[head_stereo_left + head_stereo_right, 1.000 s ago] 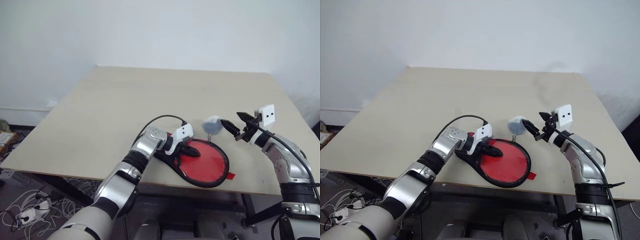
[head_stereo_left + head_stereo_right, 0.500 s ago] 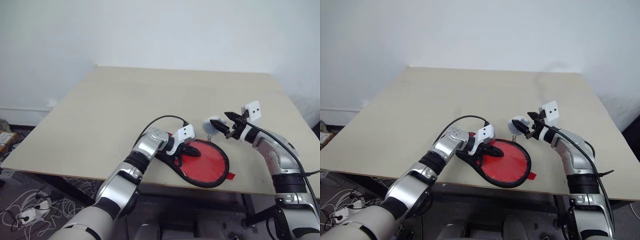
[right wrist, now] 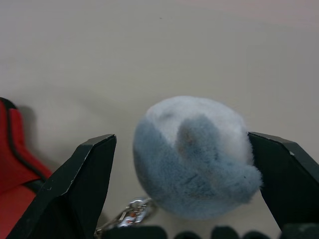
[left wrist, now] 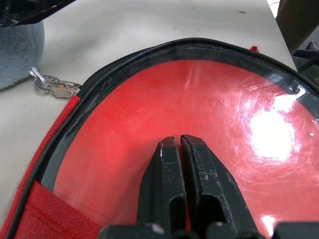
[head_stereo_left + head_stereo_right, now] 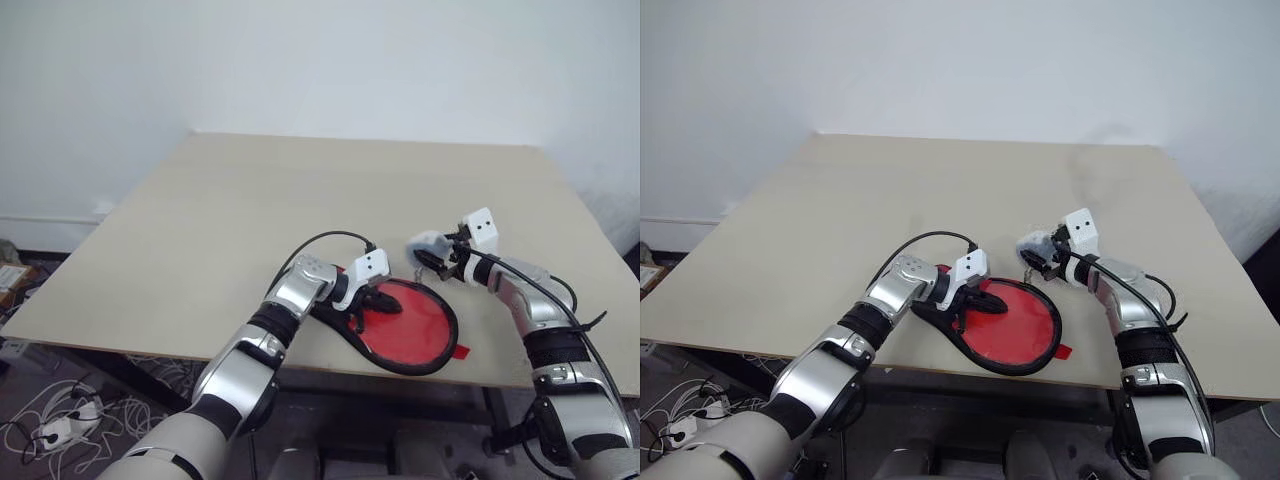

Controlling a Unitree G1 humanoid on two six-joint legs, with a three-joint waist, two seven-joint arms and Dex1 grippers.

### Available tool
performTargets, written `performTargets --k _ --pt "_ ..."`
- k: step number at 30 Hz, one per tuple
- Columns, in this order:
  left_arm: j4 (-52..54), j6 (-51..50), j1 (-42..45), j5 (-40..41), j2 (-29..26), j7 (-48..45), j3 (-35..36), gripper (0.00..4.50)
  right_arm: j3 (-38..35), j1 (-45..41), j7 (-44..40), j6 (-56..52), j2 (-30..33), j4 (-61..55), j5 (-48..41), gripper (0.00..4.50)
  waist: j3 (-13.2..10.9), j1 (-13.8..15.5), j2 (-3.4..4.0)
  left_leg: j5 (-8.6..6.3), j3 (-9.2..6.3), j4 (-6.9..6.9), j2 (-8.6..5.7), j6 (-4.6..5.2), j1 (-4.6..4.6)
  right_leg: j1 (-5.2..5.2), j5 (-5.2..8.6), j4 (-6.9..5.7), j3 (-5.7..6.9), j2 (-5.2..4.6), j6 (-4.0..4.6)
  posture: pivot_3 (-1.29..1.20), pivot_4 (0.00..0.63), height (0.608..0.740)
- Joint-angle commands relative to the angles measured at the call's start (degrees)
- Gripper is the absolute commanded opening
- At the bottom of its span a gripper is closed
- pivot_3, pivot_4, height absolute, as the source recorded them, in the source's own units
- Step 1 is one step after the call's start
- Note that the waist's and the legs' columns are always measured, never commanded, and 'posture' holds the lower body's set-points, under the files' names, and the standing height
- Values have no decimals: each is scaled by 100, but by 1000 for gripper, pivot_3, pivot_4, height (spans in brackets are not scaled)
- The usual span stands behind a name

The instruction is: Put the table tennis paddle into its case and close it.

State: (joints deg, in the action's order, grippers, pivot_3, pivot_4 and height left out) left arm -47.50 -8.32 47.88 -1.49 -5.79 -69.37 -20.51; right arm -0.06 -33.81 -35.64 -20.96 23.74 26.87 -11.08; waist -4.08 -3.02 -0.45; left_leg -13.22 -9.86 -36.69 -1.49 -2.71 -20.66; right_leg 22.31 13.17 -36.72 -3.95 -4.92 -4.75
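— Lying near the front edge of the table (image 5: 200, 210), is the case (image 5: 405, 328) holding the table tennis paddle (image 4: 209, 119)?

— Yes. The red face shows through the clear plastic side, with the black rim running round it and a small red tab (image 5: 459, 352) sticking out at the right-hand edge.

— How does the left gripper (image 4: 180, 149) stand?

— Its two black fingers are pressed together, tips resting on the clear plastic over the red rubber. Nothing sits between them.

— And the right gripper (image 3: 182, 164)?

— Its jaws stand wide apart, one on each side of a fluffy grey-blue ball (image 3: 192, 154). Whether the fingers touch the fluff cannot be told; the near finger looks just beside it.

— Is the ball joined to anything?

— A short metal chain (image 4: 54, 85) runs from it toward the case's rim, just beside the red trim.
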Motion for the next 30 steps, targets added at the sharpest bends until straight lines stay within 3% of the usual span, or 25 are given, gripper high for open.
performTargets --k 1,10,23,26,30 --pt "13 -20 102 -51 -25 -9 12 86 -66 -304 104 186 -68 134 75 4500 0 -7 1 0 1 0 0 0 0 0 0 0 0 0 0 0 0 740" --pt "7 3 105 -81 -49 9 -1 86 -33 -463 46 221 -203 438 152 4500 1 -22 2 0 -1 2 0 0 1 0 0 -1 -1 0 0 0 0 740" --pt "51 6 36 -115 -81 47 -23 0 50 -403 -10 148 -221 445 275 991 2 -36 4 0 -1 1 0 0 2 0 -1 -2 -1 0 0 0 0 740" --pt "77 -11 17 -112 -70 46 -32 0 72 -354 -25 114 -203 390 275 442 2 -36 4 0 -1 2 0 0 2 0 0 -2 -1 0 0 0 0 740" --pt "90 -19 0 -111 -57 44 -41 0 69 -315 -11 84 -189 350 273 265 3 -36 4 0 -1 2 0 0 2 -1 0 -2 0 0 0 0 0 740"
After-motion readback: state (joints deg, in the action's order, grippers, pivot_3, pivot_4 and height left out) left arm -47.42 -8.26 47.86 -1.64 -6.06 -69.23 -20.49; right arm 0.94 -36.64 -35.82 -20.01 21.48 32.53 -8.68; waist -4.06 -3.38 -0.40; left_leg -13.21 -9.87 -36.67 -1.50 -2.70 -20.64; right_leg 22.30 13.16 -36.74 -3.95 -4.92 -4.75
